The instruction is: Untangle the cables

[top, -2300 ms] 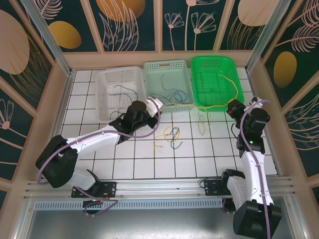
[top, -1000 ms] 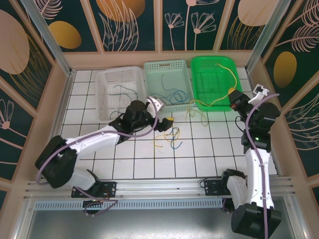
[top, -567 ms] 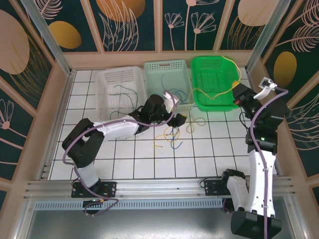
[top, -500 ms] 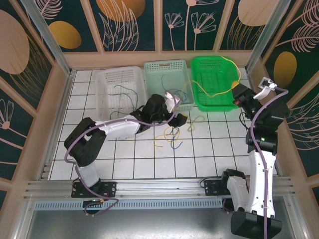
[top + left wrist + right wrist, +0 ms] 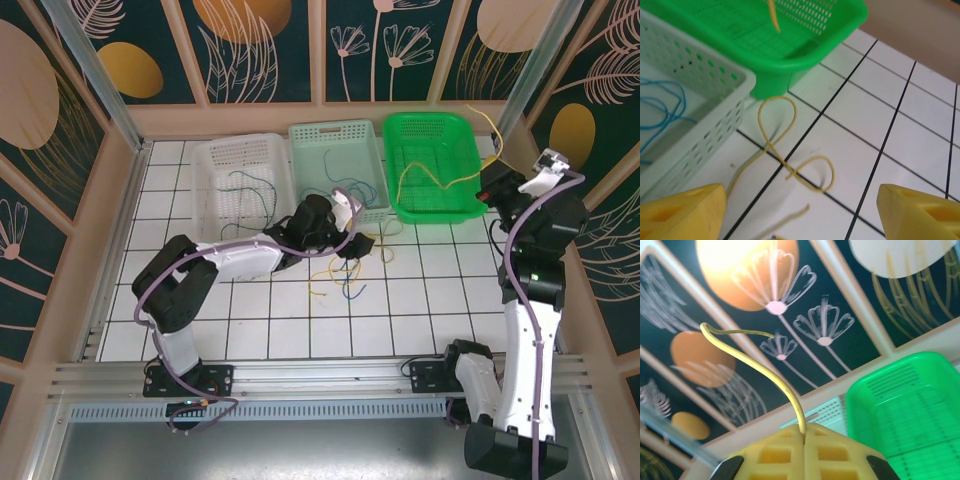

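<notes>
Top external view shows three baskets in a row along the far edge of the table [image 5: 250, 310]: a white basket [image 5: 215, 150] on the left, a pale green basket [image 5: 330, 128] in the middle and a bright green basket [image 5: 430, 117] on the right. Thin dark cables [image 5: 245, 190] lie in the white basket. A blue cable [image 5: 335, 185] lies in the pale green basket.

At the table's right edge, the right gripper [image 5: 490, 182] is up high, beside the bright green basket. Its fingers are squeezed tight on a yellow cable [image 5: 420, 168]. In the right wrist view, the yellow cable [image 5: 799, 410] pokes up from between the closed fingers and bends over at the top. From the gripper, it hangs across the bright green basket.

Down low near the middle of the table is the left gripper [image 5: 360, 247], just in front of the pale green basket. Its fingers [image 5: 680, 205] are spread wide apart and hold nothing. On the table between them, in the left wrist view, lies a yellow loop [image 5: 759, 120], just beside the corner of the bright green basket. I cannot tell if it is part of the held cable.

A small pile of cables [image 5: 340, 275], yellow and blue, lies on the table just beside the left gripper.
</notes>
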Controlling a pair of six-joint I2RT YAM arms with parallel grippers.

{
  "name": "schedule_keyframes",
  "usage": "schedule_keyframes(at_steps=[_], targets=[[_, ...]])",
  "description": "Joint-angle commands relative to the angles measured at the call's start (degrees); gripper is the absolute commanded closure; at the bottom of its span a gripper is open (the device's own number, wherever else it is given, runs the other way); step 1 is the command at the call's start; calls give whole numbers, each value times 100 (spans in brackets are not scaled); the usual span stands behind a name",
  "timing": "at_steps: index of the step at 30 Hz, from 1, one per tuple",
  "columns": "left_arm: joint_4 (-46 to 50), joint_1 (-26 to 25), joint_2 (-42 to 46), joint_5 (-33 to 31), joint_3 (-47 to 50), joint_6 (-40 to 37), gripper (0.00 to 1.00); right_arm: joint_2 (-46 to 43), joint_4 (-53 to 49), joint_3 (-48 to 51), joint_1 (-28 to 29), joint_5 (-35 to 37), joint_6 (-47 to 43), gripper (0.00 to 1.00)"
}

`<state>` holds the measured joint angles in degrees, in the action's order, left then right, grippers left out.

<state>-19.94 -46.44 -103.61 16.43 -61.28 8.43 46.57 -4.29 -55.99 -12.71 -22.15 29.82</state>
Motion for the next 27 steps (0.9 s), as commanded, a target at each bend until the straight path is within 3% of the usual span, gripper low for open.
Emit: schedule_keyframes(at_steps=[1,6,11,16,25,26,27], targets=[[-167,-15,337,-269,222,-80,21,590,740,253,-63,614,-159,100],[-272,-16,680,-436,520,-5,20,1418,1984,519,-371,651,50,100],[-302,-16,894,-599,856,-34,19,2652,1627,-223,-408,562,-427,100],[-335,-19,891,-676,916,-25,19,3594,2179,-165,-408,-40,-389,100],[-309,-17,799,-662,926,36,18,6160,153,-2129,-140,-594,-1293,99],[-296,-15,799,-668,924,36,18,6348,-20,-2337,-120,-526,-1343,91],[-276,-16,799,-680,932,36,18,6507,-97,-2471,-106,-469,-1401,75]])
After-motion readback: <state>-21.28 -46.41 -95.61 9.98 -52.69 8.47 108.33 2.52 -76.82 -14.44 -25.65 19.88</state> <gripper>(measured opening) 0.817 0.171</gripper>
